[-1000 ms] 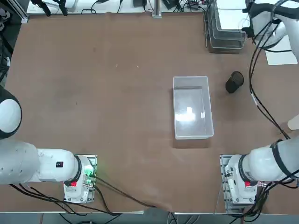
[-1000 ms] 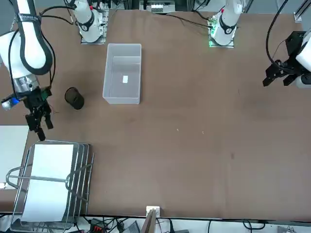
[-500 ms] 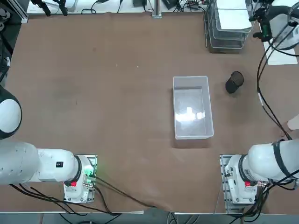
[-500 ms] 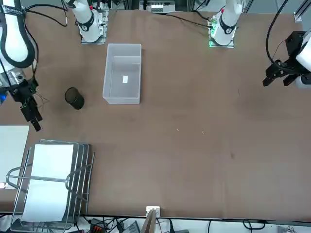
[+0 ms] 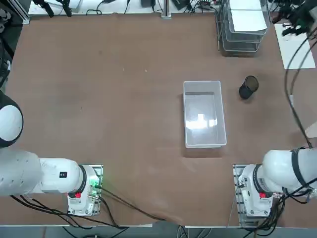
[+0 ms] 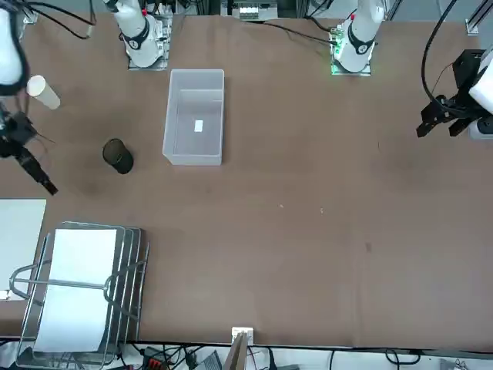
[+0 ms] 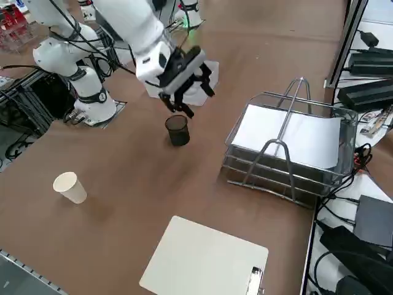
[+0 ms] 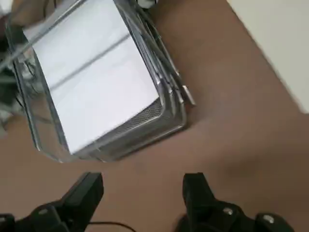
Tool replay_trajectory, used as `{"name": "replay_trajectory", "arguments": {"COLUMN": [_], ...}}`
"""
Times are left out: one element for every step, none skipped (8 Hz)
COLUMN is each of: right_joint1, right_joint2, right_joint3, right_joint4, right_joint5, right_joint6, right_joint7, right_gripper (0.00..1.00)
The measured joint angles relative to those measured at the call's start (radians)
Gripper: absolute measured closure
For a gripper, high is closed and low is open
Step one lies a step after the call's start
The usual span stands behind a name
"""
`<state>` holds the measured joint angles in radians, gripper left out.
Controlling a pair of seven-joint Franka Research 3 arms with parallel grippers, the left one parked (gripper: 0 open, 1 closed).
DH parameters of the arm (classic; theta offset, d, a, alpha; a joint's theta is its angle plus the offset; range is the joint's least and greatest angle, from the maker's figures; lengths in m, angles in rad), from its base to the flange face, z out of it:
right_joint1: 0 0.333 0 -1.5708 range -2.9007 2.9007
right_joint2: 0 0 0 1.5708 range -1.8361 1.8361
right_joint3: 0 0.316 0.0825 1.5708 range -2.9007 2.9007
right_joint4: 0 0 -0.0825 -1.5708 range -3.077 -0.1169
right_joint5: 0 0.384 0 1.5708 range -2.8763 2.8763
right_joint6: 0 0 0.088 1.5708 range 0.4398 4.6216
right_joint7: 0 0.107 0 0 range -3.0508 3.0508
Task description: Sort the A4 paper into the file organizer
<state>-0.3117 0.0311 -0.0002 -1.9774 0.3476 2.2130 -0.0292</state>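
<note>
Right gripper [image 8: 143, 191]: hanging near the rack, fingers spread wide, holding nothing | A4 paper [image 7: 287, 136]: lying in the file organizer [image 7: 268, 179], likely light, floppy, slippery, creasing easily; suiting a gentle edge pinch | paper's seating: apparently flat, though bars are partly hiding it

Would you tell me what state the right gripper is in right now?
Right gripper: open, holding nothing, above the table near the file organizer.

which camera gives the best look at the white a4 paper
Right side view: the blank white sheet lies nearly whole atop the silver wire-mesh rack, crossed only by its handles. Front and wrist views show it behind bars; the top view cuts it off.
</note>
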Motion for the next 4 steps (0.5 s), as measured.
{"name": "replay_trajectory", "arguments": {"right_joint1": [-0.005, -0.004, 0.000, 0.018], "right_joint2": [0.009, 0.023, 0.040, 0.055], "right_joint3": [0.000, 0.006, 0.015, 0.023], "right_joint4": [0.105, 0.201, 0.285, 0.351], "right_joint5": [-0.102, -0.157, -0.194, -0.225], "right_joint6": [-0.136, -0.245, -0.341, -0.417], "right_joint7": [-0.001, -0.001, -0.008, -0.026], "right_gripper": [0.00, 0.00, 0.00, 0.00]}}
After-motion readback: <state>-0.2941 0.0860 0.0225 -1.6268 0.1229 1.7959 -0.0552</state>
